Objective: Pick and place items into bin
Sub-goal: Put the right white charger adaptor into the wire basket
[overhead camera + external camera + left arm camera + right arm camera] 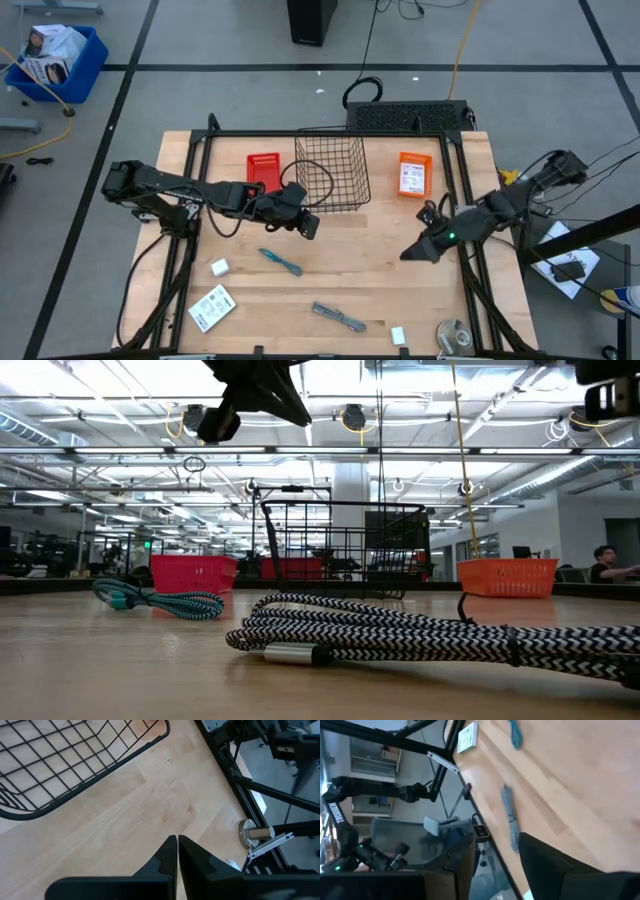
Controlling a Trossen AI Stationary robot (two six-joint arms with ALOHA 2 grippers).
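Note:
On the wooden table lie a teal-blue cord (280,261), a grey braided cord (338,317), a flat white printed packet (211,307) and two tiny white blocks (219,267) (398,336). My left gripper (312,228) hovers shut and empty above the table, just near of a black wire basket (330,170); its fingertips (177,837) meet over bare wood. My right gripper (408,254) hangs open and empty above the table's right part, right of the teal cord. Its wrist view shows the grey cord (509,815), the packet (467,737) and the teal cord (515,732) beyond its fingers.
A red bin (263,170) stands left of the wire basket and an orange bin (414,175) right of it, both at the far side. A round silver roll (453,335) sits at the near right corner. A black frame (200,190) edges the table.

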